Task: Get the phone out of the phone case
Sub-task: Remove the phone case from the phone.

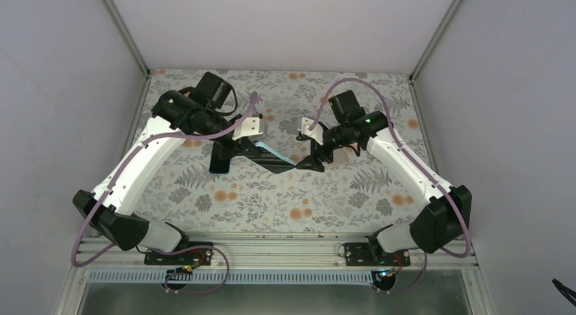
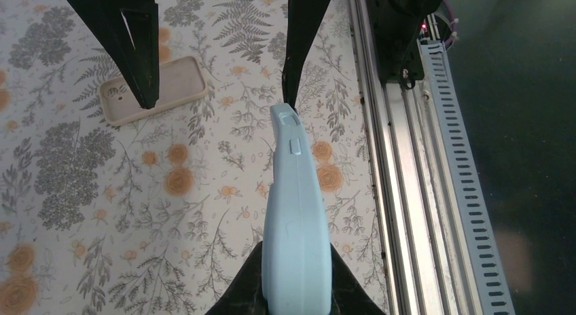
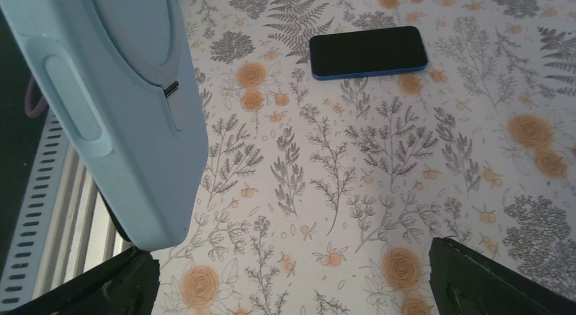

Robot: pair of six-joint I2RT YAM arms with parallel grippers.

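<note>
Two tools meet at one case; another phone lies apart.
Left tool (image 2: 297, 282) is clamped on the pale blue case (image 2: 295, 213), holding it edge-up clear of the surface (image 3: 407, 159), probably to offer its free end to the other arm. Right tool (image 3: 292, 252) stands wide and grips nothing, one finger at that end. Farther off, the other phone (image 3: 368, 50) lies flat, screen up, but removal is not done: a dark screen still shows in the held case. A beige case (image 2: 153, 89) lies beyond.
</note>
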